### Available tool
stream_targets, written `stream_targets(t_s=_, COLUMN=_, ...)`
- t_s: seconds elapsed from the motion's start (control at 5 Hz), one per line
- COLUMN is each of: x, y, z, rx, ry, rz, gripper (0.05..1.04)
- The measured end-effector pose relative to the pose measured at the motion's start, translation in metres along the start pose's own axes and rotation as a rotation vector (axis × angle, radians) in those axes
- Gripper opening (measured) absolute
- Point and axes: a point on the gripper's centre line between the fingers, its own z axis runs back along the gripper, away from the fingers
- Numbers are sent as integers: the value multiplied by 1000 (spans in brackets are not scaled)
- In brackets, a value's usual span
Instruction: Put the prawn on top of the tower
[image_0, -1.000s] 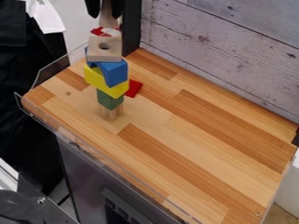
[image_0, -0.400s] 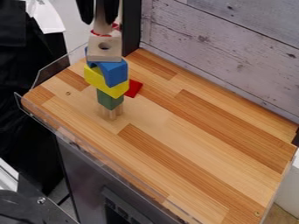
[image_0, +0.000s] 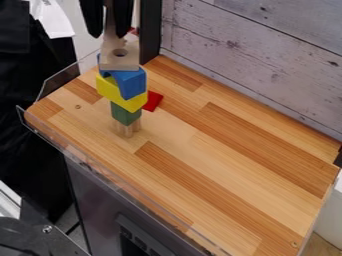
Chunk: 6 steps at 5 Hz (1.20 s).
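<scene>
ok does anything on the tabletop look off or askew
The tower looks crooked: its yellow block juts out past the narrower green block beneath, so it may be top-heavy. A red piece also lies loose on the tabletop behind the tower. I see no spill.

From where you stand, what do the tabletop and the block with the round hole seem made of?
Tabletop: probably varnished wood, given its grain and joined strips. Holed block: likely bare wood, judging by its pale, matt tan.

My claw (image_0: 107, 33) looks matt. I see smooth wood on the table (image_0: 220, 155), glossy clear plastic (image_0: 65, 76) along its rim, smooth painted blocks (image_0: 132, 85) and a rough, weathered wall (image_0: 267, 55).
</scene>
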Motion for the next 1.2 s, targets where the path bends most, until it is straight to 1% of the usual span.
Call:
stream_targets(t_s=0.4, x=0, y=1, z=-4, rx=8, ry=-1, rz=-11, gripper=332)
stream_targets(t_s=0.6, x=-1, y=2, z=-7, rx=11, ry=9, rz=-5, gripper=392)
stream_targets(t_s=0.8, x=-1, y=3, z=-7, rx=18, ry=12, rz=0, gripper=704)
stream_targets(t_s=1.0, x=-2, y=2, z=-7, rx=25, ry=11, rz=-6, gripper=975)
stream_targets(t_s=1.2, x=-3, y=1, z=-6, rx=27, ry=15, rz=-11, gripper=1000)
